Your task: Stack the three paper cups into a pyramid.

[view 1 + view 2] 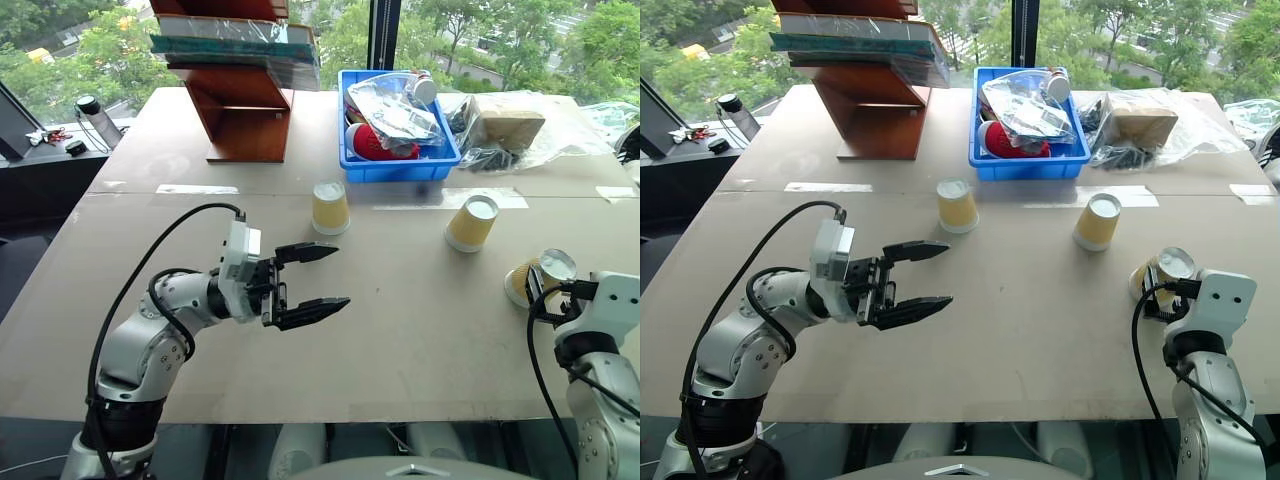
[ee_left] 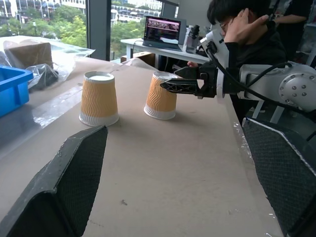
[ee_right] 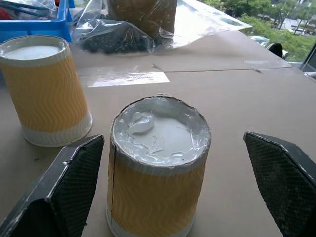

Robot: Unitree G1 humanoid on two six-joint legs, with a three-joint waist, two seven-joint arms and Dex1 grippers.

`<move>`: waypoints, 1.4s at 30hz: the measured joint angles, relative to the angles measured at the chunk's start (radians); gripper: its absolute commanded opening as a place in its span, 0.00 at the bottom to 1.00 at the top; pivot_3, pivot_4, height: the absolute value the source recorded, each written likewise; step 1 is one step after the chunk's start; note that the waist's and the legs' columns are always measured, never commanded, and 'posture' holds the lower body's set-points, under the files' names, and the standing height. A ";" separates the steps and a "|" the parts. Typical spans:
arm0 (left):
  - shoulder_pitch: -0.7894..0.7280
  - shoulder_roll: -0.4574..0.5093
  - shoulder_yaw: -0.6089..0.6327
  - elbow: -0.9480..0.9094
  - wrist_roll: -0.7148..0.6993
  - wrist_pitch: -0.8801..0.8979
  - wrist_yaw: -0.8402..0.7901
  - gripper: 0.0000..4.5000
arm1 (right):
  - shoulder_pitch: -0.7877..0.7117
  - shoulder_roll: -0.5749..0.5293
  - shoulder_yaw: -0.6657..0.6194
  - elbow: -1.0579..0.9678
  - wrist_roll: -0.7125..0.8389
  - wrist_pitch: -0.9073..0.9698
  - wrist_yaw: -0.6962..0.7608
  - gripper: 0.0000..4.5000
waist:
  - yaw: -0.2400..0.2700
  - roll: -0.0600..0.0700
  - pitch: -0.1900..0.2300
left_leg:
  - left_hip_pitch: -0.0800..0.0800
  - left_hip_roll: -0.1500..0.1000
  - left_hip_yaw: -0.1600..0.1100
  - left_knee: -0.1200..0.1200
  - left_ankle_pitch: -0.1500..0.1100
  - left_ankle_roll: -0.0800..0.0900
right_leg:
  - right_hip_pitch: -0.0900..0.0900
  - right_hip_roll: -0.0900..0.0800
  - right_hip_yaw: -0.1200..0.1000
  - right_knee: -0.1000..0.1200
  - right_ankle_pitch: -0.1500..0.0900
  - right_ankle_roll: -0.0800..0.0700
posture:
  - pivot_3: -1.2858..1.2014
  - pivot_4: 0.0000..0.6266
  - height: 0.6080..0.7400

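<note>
Three yellow-tan paper cups stand upside down on the brown table (image 1: 400, 340), each apart from the others. One cup (image 1: 330, 207) is in the middle, a second cup (image 1: 471, 223) is to its right, and a third cup (image 3: 158, 197) with a crumpled white base is nearest the right edge. My right gripper (image 3: 173, 143) is open, one finger on each side of this third cup without touching it. To the left of all the cups, my left gripper (image 1: 340, 277) hovers open and empty, pointing toward the right.
A blue bin (image 1: 395, 172) of packets sits at the back, with a wooden shelf (image 1: 240, 110) to its left and a bagged box (image 1: 510, 125) to its right. Tape strips cross the table. A person (image 2: 247, 34) sits beyond the table's right side.
</note>
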 measured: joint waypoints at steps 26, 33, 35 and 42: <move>0.027 0.009 0.001 -0.029 0.002 -0.003 0.019 1.00 | 0.024 -0.147 -0.037 0.032 0.058 -0.029 0.112 0.99 | -0.001 0.000 0.000 | 0.000 0.000 0.000 0.000 0.000 0.000 | 0.000 0.000 0.000 0.000 0.000 0.000 | 0.52 0.24 1.00; 0.029 0.003 -0.002 -0.030 0.002 -0.002 0.034 1.00 | 0.015 -0.151 -0.036 0.047 -0.006 -0.064 0.087 0.99 | 0.000 0.000 0.000 | 0.000 0.000 0.000 0.000 0.000 0.000 | 0.000 0.000 0.000 0.000 0.000 0.000 | 0.52 0.24 1.00; 0.029 0.003 -0.002 -0.038 0.002 -0.002 0.041 1.00 | -0.006 -0.145 -0.036 0.077 -0.017 -0.072 0.075 0.99 | -0.001 0.000 0.000 | 0.000 0.000 0.000 0.000 0.000 0.000 | 0.000 0.000 0.001 0.000 0.000 0.000 | 0.52 0.24 1.00; 0.029 0.005 -0.002 -0.046 0.001 -0.002 0.039 1.00 | -0.067 -0.116 -0.049 0.194 0.032 -0.068 0.075 0.99 | -0.001 0.001 0.000 | 0.000 0.000 0.000 -0.001 0.000 0.000 | 0.000 0.000 0.001 0.000 0.000 0.000 | 0.52 0.24 1.00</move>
